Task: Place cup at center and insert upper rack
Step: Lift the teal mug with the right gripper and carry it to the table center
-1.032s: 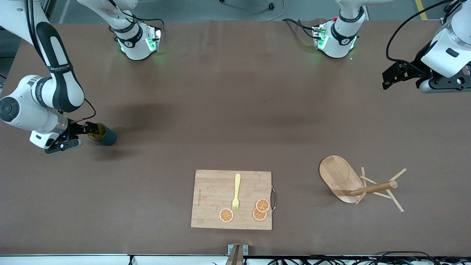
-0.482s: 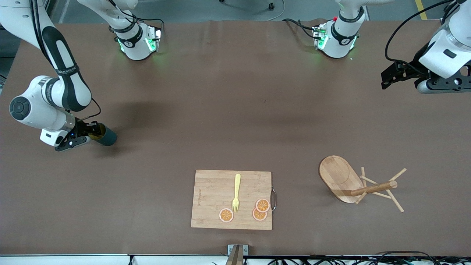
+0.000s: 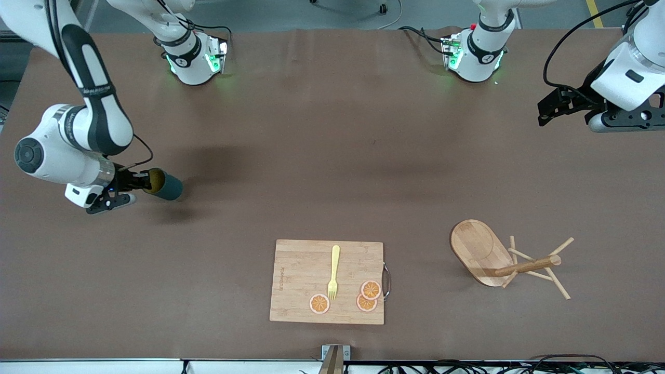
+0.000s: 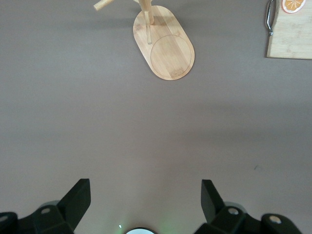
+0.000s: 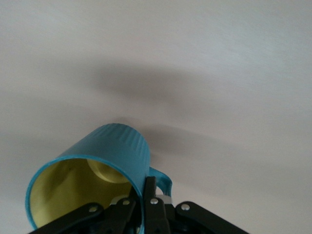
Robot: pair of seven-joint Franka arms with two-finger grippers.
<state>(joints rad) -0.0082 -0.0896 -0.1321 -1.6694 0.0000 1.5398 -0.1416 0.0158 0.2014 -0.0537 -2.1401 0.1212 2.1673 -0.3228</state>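
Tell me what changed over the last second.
The right gripper shut on the cup's rim and carried it, tipped on its side, a little toward the table's middle. The left gripper hangs open at its own end as before; the mug tree, cutting board and fork stayed put.
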